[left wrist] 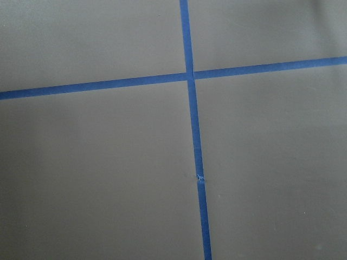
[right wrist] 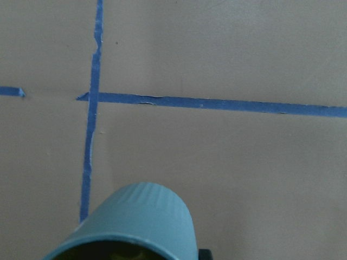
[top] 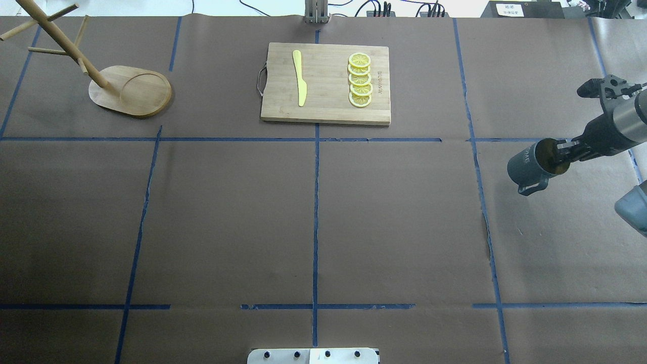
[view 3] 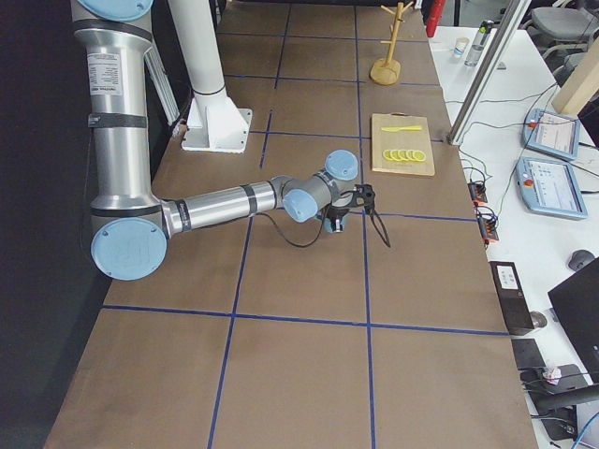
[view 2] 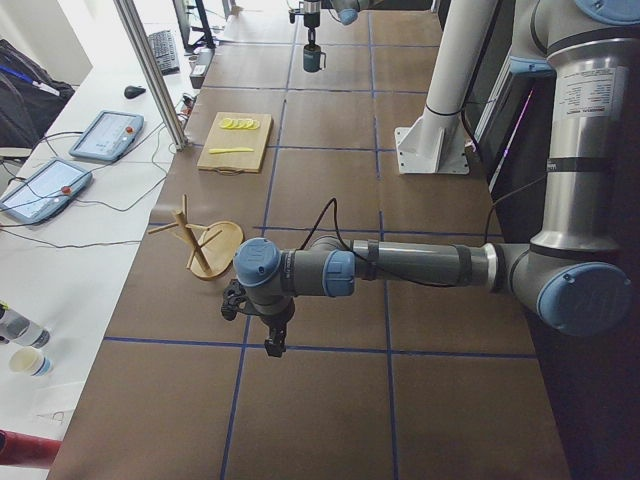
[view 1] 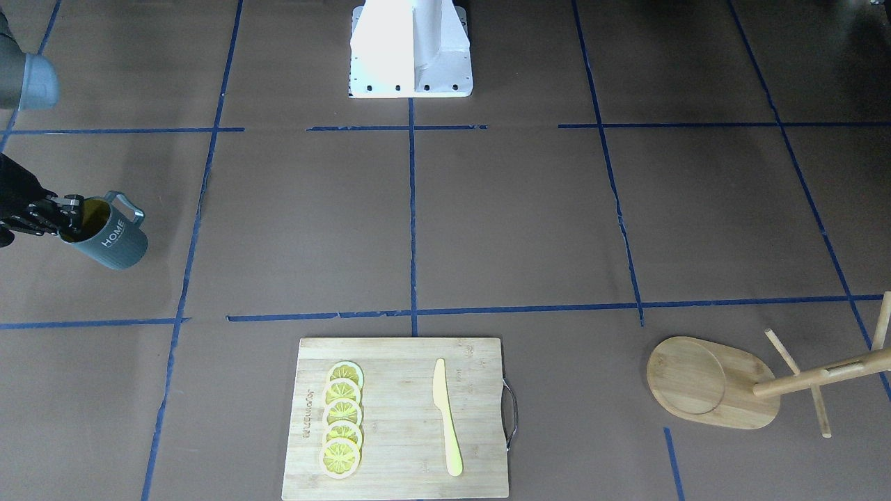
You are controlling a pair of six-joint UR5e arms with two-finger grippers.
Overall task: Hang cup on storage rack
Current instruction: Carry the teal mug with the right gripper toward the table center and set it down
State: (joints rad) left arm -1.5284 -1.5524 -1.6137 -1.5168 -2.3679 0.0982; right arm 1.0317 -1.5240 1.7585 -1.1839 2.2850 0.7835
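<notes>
Seen from overhead with the table's [top: 404, 227] centre as the dial, the cutting board [top: 326, 81] lies at 12 o'clock, the knife [top: 300, 78] on it at 9 o'clock of the lemon slices [top: 360, 80], the mug tree [top: 132, 92] stands at 10 o'clock, and the cup [top: 528, 164] sits at 3 o'clock in the right gripper [top: 563, 151].

Cutting board [view 1: 404, 445], lemon slices [view 1: 342, 430], yellow knife [view 1: 445, 416]

R gripper [top: 562, 151] tight on cup [top: 525, 166]

The cup [view 1: 111, 245] is ribbed and matt, the storage rack [view 1: 739, 402] smooth wood.
</notes>
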